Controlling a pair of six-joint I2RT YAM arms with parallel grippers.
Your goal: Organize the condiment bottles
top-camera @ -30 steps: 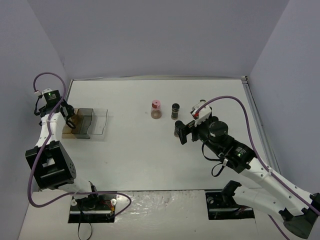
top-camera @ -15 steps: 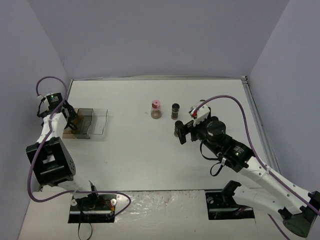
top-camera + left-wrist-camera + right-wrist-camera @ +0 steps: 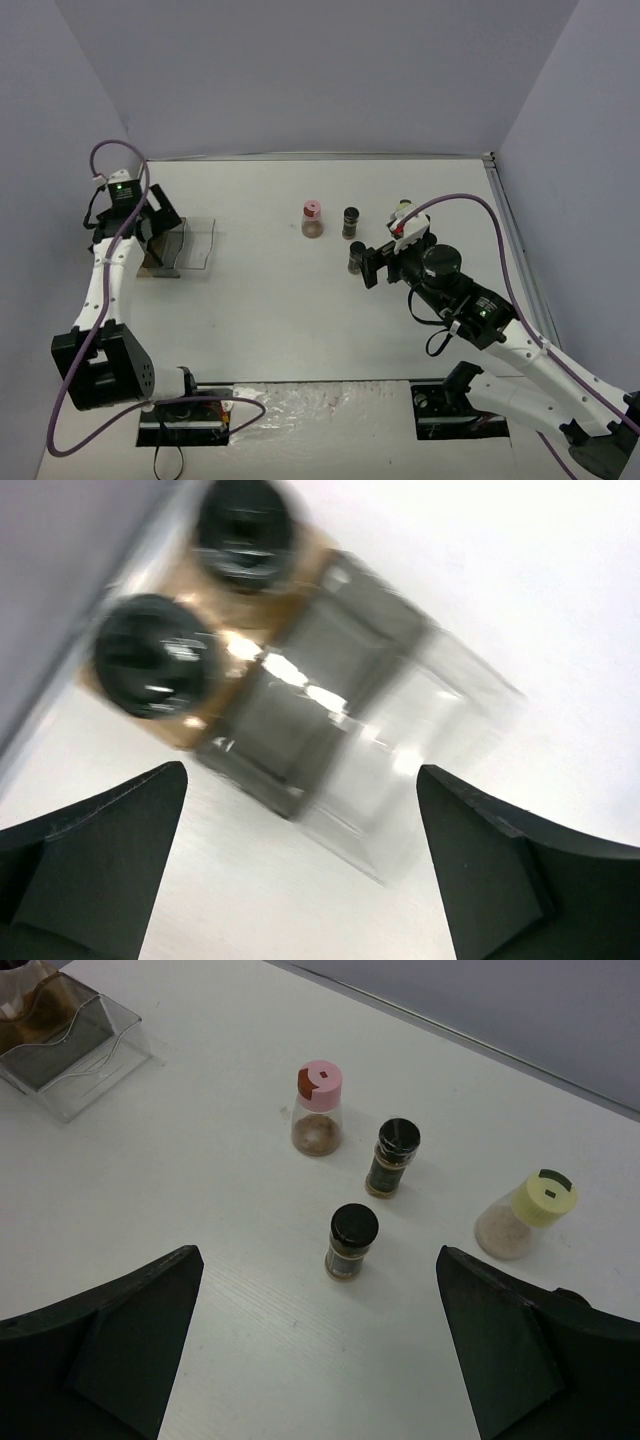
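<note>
Two black-capped jars (image 3: 155, 658) fill my tray's (image 3: 400, 735) upper-left end; left fingers (image 3: 90, 850) and right fingers (image 3: 110, 1340) both spread wide, released.

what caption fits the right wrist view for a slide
Open right fingers face pink-capped jar, yellow-capped jar and two black-capped jars; tray upper left

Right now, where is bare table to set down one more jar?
The table is bare between the clear tray and the pink-capped jar, and along its near edge. It is crowded right of centre, where that jar, two black-capped jars and the yellow-capped jar stand close.
</note>
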